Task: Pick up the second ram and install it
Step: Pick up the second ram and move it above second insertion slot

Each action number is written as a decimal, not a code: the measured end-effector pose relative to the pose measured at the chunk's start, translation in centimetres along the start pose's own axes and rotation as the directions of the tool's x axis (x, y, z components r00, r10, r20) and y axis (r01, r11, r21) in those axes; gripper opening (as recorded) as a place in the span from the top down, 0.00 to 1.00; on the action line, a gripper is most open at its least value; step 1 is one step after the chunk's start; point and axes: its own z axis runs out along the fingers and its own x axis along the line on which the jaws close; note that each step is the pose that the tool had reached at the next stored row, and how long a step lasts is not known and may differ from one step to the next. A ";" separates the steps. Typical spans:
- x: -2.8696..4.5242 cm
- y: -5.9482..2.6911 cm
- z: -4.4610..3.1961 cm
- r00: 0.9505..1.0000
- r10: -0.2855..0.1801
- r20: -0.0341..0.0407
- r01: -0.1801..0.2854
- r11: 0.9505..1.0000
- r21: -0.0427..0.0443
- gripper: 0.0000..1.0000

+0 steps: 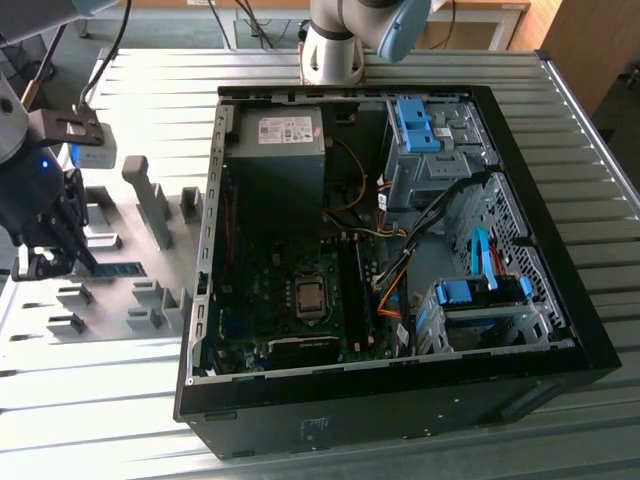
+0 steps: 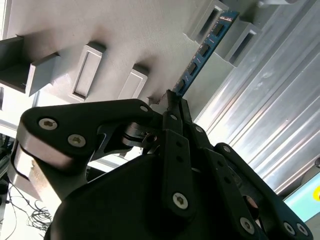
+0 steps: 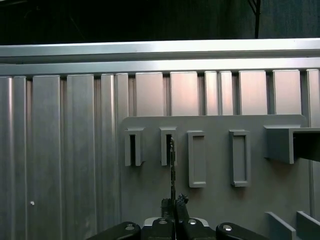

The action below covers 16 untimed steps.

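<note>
Second wrist view puts the fingers (image 2: 172,131) nearest the lens, drawn together on the near end of the second ram (image 2: 201,56), one on each flat face, so I judge the stick pinched rather than merely touched. From that grip the blue board runs straight away from the fingers, its long axis in line with them and its row of black chips turned sideways. It stands on its long edge above the grey holder plate (image 2: 125,35) rather than lying flat on it. Its far end reaches over two raised blocks on the plate, and it looks lifted clear of them. In the first wrist view the same stick (image 3: 172,167) shows edge-on as a thin line rising from the closed fingers (image 3: 181,200) to one of the upright slot blocks on the plate (image 3: 220,200). Empty blocks stand beside it, and the ribbed metal surface (image 3: 65,150) lies beyond the plate's far edge. In the exterior view the stick (image 1: 120,267) lies low across the middle of the plate (image 1: 110,310). The open computer case (image 1: 400,405) stands just beside the plate on the exterior view's right, its motherboard (image 1: 290,290) facing up, well apart from the held stick.
</note>
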 end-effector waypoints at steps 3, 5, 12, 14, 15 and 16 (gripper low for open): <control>0.00 0.00 -0.33 1.000 0.000 0.001 0.000 1.000 0.000 0.87; 0.00 0.00 -0.55 1.000 0.000 0.002 0.000 1.000 0.000 0.87; -0.01 0.00 -1.43 1.000 0.000 0.006 0.000 1.000 0.000 0.87; -0.01 0.00 -1.66 1.000 0.000 0.006 0.000 1.000 0.000 0.87; -0.02 0.01 -1.80 1.000 0.000 0.007 0.000 1.000 0.000 0.87; -0.02 0.01 -1.92 1.000 0.000 0.007 0.000 1.000 0.000 0.87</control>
